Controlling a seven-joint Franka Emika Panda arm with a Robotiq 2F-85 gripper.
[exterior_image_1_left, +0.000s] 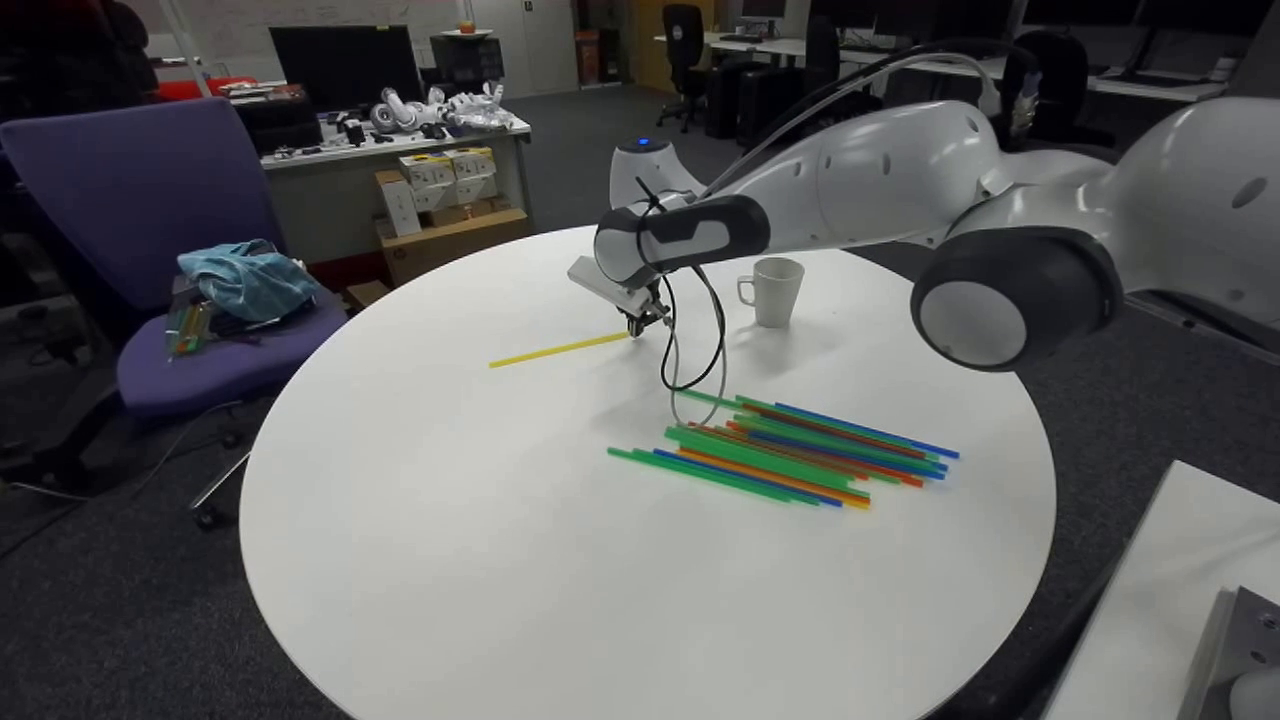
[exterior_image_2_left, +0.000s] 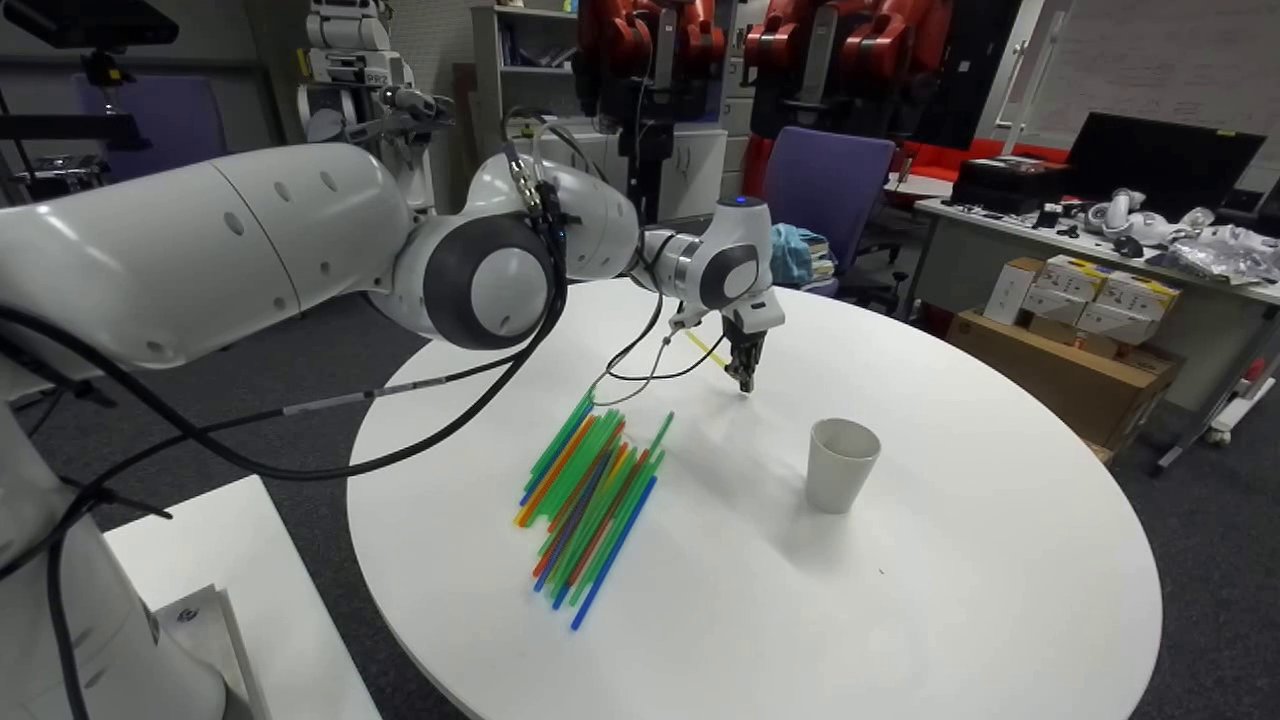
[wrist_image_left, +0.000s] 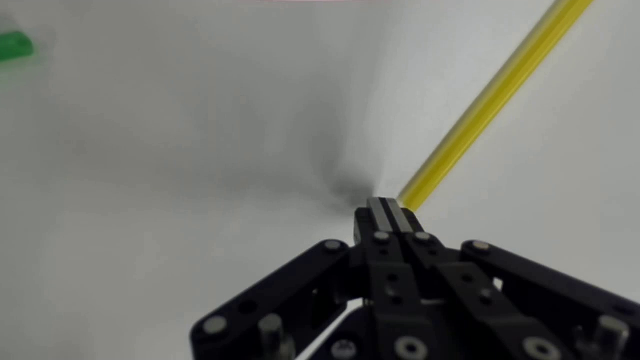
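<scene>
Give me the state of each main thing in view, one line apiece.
Gripper: shut, nothing visible between its jaws.
Yellow straw: lying flat, apart from the others, not gripped.
Straw bundle: mixed colors, loose, lying roughly parallel.
Mug: upright, contents hidden.
Wrist light: lit blue.
Blue cloth: crumpled on the purple chair.

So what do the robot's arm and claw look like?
The arm is glossy white and rounded, with dark grey joint caps bearing pale discs, and a small blue light. Black and grey cables loop from it. The gripper is black, with jointed bars, silvery pins and pale strips on slim fingertips.
</scene>
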